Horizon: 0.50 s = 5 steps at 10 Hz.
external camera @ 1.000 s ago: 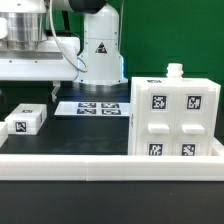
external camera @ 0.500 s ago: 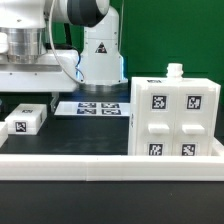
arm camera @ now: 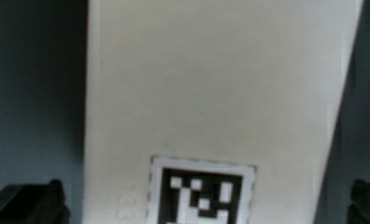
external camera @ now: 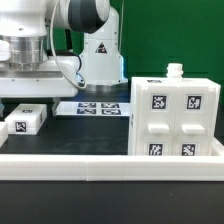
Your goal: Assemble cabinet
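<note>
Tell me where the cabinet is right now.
The cabinet stands at the exterior view's right, just behind the white front rail; the marker board lies beside it toward that view's left, the small tagged block farther left.

Looking straight down past the wrist now: a long white block fills the middle of the picture, flat-faced and plain along most of its length. At the end nearest the camera's own hardware sits a square black-and-white tag, only partly in frame and a bit blurred. Dark worktop runs along both long sides of the block. The two dark fingers poke in at the corners, spread wide, one on each side of the block, nothing pinched between them. Whether either tip brushes the block's edge is too soft to call.
</note>
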Available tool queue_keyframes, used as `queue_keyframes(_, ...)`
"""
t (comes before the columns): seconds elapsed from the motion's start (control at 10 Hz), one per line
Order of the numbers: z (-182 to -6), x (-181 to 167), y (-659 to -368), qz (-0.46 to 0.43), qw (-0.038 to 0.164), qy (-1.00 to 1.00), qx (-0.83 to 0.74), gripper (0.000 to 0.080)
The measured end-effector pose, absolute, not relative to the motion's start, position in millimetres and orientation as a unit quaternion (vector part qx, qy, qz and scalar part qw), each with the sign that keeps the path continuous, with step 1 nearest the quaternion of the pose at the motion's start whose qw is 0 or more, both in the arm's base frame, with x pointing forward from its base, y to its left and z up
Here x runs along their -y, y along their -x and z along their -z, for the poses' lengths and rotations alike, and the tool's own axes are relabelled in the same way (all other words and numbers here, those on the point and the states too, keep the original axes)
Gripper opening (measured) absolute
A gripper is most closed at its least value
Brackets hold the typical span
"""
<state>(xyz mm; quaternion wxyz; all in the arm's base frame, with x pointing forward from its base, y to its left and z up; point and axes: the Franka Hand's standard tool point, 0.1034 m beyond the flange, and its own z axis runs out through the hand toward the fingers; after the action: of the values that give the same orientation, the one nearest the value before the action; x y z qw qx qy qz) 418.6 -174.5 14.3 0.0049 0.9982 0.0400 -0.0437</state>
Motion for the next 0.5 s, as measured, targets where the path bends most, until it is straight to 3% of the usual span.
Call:
queue_keyframes(0.2,-14.1,174.7,-418.7,0.044,0.005,-0.998,-0.041,0.0797)
queue_keyframes(0.4,-14.4,174.7,-419.4,0.043,0.005,-0.998,-0.041,0.0561)
queue_keyframes(0.5,-14.5,174.7,-419.5,0.043,0.005,-0.998,-0.041,0.0561)
